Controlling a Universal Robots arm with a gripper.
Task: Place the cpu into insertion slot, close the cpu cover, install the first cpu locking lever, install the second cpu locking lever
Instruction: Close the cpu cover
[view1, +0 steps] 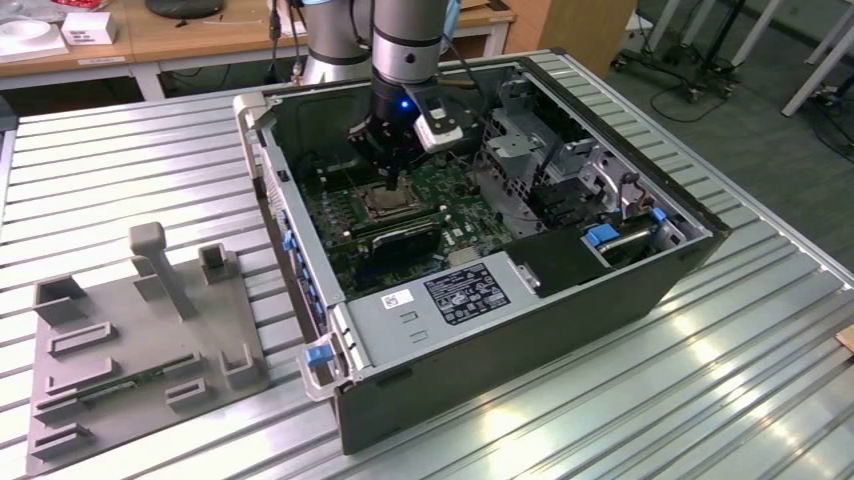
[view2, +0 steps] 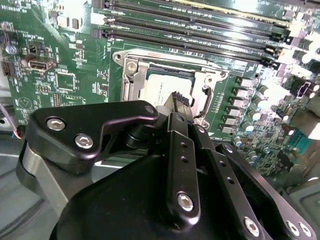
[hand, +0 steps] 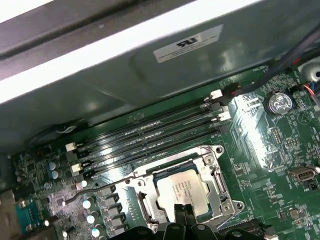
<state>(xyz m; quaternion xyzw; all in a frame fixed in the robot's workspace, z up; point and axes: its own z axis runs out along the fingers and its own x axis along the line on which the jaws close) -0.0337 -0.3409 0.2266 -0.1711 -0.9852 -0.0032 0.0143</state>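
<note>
My gripper is sitting closest to the lens in the second wrist view. Its black fingers are pressing together into a narrow tip, and nothing is showing between them. The tip is hanging right over one edge of the socket; I can't tell if it's touching.

The slatted metal table is carrying the open computer case. A grey fixture tray is lying apart from the case, on the exterior view's left. I'm reaching down into the case from above.

The green motherboard is lying flat inside. Four long memory slots are running just beside the insertion slot. The cpu cover is looking flat down over the slot, framing the chip. The cpu is sitting in the slot, its metal top showing through the cover's window.
</note>
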